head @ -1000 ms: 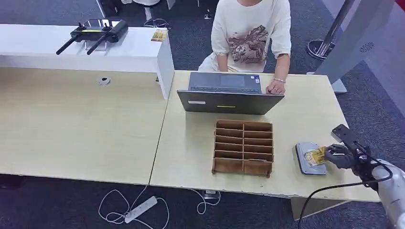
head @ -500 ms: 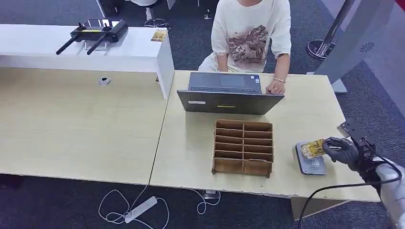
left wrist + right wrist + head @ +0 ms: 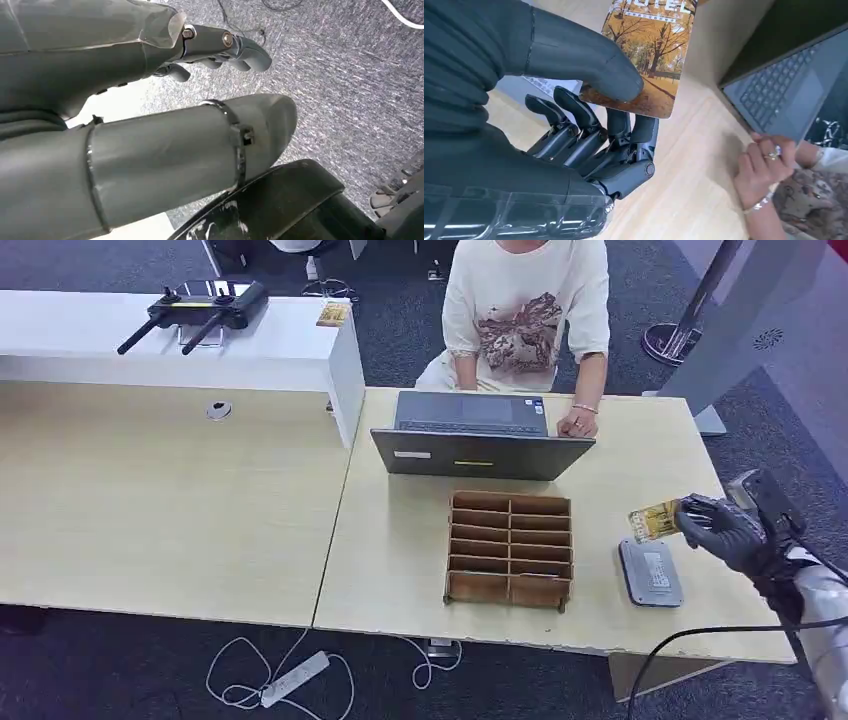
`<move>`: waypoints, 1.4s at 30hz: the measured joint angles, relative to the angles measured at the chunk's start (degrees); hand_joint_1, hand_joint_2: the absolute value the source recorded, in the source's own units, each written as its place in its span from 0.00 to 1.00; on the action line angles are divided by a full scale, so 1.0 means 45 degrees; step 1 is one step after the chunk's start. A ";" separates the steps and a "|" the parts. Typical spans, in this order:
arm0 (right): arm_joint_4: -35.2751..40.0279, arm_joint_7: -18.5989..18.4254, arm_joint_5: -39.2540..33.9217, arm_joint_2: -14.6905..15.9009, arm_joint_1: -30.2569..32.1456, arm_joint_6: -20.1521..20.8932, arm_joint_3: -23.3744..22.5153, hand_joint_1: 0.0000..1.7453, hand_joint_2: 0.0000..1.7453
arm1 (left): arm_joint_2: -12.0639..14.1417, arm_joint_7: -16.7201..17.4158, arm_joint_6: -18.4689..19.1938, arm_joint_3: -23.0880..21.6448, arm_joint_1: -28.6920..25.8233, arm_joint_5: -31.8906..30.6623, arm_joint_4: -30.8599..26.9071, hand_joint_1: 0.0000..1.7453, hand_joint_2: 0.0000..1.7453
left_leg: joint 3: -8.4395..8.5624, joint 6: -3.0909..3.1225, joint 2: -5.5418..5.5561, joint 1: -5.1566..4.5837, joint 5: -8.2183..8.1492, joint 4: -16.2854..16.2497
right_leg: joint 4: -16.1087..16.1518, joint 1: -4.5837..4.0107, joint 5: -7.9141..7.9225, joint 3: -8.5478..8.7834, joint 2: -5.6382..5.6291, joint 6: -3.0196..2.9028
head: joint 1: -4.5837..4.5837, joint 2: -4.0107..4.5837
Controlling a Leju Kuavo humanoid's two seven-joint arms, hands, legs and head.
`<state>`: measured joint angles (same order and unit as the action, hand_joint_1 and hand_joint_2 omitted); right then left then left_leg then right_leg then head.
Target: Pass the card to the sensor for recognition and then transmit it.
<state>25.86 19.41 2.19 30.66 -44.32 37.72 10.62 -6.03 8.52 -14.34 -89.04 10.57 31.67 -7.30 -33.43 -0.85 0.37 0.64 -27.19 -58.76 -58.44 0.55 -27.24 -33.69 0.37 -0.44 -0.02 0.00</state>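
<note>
My right hand (image 3: 725, 530) holds a yellow card (image 3: 656, 521) printed with autumn trees, raised above the table's right side. The right wrist view shows the thumb pressing the card (image 3: 649, 55) against the dark fingers (image 3: 624, 132). Just below the card, the grey flat sensor (image 3: 650, 572) lies bare on the table. My left hand (image 3: 220, 47) hangs over grey carpet, fingers open with nothing in them.
A brown wooden slotted organizer (image 3: 510, 548) stands left of the sensor. Behind it a person (image 3: 527, 310) sits at an open laptop (image 3: 478, 436), one hand (image 3: 577, 423) on it. A white counter (image 3: 175, 340) with a black controller (image 3: 195, 305) stands far left.
My right hand has lifted the card off the sensor and carried it up and away from me, toward the laptop side. The sensor now lies uncovered.
</note>
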 joint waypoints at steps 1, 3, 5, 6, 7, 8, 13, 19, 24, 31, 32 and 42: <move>0.0057 0.0057 0.0019 -0.0034 -0.0064 -0.0119 0.0010 1.00 1.00 | 0.0000 0.0000 -0.0005 0.0005 0.0000 0.0014 0.0000 0.00 0.00 | 0.0001 0.0000 -0.0001 0.0000 0.0000 0.0000 | -0.0001 -0.0001 0.0000 0.0001 -0.0001 0.0000 | 0.0000 0.0000; 0.0233 0.0253 0.0048 -0.0131 -0.0158 -0.0740 0.0015 1.00 1.00 | 0.0000 0.0000 -0.0019 0.0004 -0.0003 0.0063 0.0000 0.00 0.00 | -0.0001 0.0000 0.0002 0.0000 0.0001 0.0000 | -0.0001 0.0000 0.0000 0.0002 0.0003 0.0000 | 0.0000 0.0000; 0.0432 0.0408 0.0068 -0.0277 -0.0255 -0.1278 0.0015 1.00 1.00 | 0.0000 0.0000 -0.0039 0.0005 -0.0009 0.0097 0.0000 0.00 0.00 | 0.0001 0.0000 -0.0001 0.0001 0.0001 0.0000 | -0.0003 -0.0002 0.0000 0.0001 0.0000 -0.0001 | 0.0000 0.0000; 0.0529 0.0456 0.0125 -0.0354 -0.0318 -0.1504 0.0014 1.00 1.00 | 0.0000 0.0000 -0.0043 0.0005 -0.0008 0.0131 0.0000 0.00 0.00 | 0.0001 0.0000 -0.0002 0.0001 0.0001 0.0000 | -0.0004 -0.0001 0.0000 0.0002 -0.0001 -0.0001 | -0.0004 0.0000; 0.0622 0.0505 0.0180 -0.0408 -0.0360 -0.1691 0.0015 1.00 1.00 | 0.0000 0.0000 -0.0058 0.0005 -0.0008 0.0146 0.0000 0.00 0.00 | 0.0001 0.0000 -0.0001 0.0001 0.0001 0.0000 | -0.0005 -0.0002 0.0000 0.0001 -0.0001 -0.0001 | 0.0000 0.0000; 0.0742 0.0563 0.0170 -0.0485 -0.0421 -0.1859 0.0014 1.00 1.00 | 0.0000 0.0000 -0.0073 0.0000 -0.0010 0.0160 0.0000 0.00 0.00 | 0.0002 -0.0001 0.0000 0.0001 0.0001 0.0000 | -0.0005 -0.0001 0.0000 0.0000 0.0000 -0.0001 | 0.0000 0.0000; 0.1214 0.0860 0.0136 -0.0665 -0.0698 -0.2196 0.0015 1.00 1.00 | 0.0000 0.0000 -0.0107 0.0000 -0.0018 0.0160 0.0000 0.00 0.00 | 0.0002 -0.0001 0.0005 0.0001 0.0002 0.0000 | -0.0003 -0.0002 0.0000 0.0000 0.0005 -0.0001 | -0.0005 0.0000; 0.2092 0.1194 -0.0073 -0.0825 -0.0730 -0.2796 -0.0034 1.00 1.00 | 0.0000 -0.0010 -0.0112 0.0000 -0.0027 0.0121 0.0000 0.00 0.00 | 0.0000 -0.0001 0.0004 0.0000 0.0001 0.0000 | -0.0003 -0.0001 0.0000 0.0000 0.0004 -0.0001 | 0.0000 0.0000; 0.2686 0.1297 -0.0078 -0.0962 -0.0759 -0.3216 -0.0141 1.00 1.00 | -0.0005 -0.0044 -0.0107 0.0004 -0.0031 0.0068 0.0000 0.00 0.00 | 0.0001 -0.0001 0.0006 0.0001 0.0002 0.0000 | -0.0003 -0.0001 0.0000 0.0000 0.0006 -0.0001 | 0.0000 0.0000; 0.3415 0.1477 0.0073 -0.1146 -0.1025 -0.4295 -0.0384 1.00 1.00 | -0.0005 -0.0044 -0.0073 0.0005 -0.0034 -0.0097 0.0000 0.00 0.00 | 0.0001 -0.0001 0.0000 0.0000 0.0002 0.0000 | -0.0006 0.0000 0.0000 0.0000 0.0000 -0.0001 | -0.0005 0.0000; 0.3473 0.1511 0.0204 -0.1185 -0.1142 -0.4537 -0.0394 1.00 1.00 | -0.0005 -0.0044 -0.0073 0.0000 -0.0033 -0.0107 0.0000 0.00 0.00 | 0.0001 -0.0001 0.0000 0.0000 0.0002 0.0000 | -0.0006 -0.0001 0.0001 0.0001 0.0000 -0.0001 | 0.0005 0.0000; 0.3502 0.0405 0.4873 -0.1705 -0.2724 -0.8561 0.0882 1.00 1.00 | -0.0048 -0.0044 -0.0029 0.0000 -0.0032 -0.0049 0.0000 0.00 0.00 | 0.0001 0.0001 -0.0001 0.0001 0.0011 0.0000 | -0.0012 -0.0001 0.0002 -0.0003 -0.0001 -0.0003 | -0.0005 0.0000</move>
<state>41.62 21.23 24.12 22.99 -56.58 -0.80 14.59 -6.25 8.33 -14.47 -89.05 10.42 31.45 -7.30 -33.43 -0.85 0.37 0.64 -27.14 -58.76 -58.50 0.54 -27.23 -33.70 0.37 -0.45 -0.04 0.00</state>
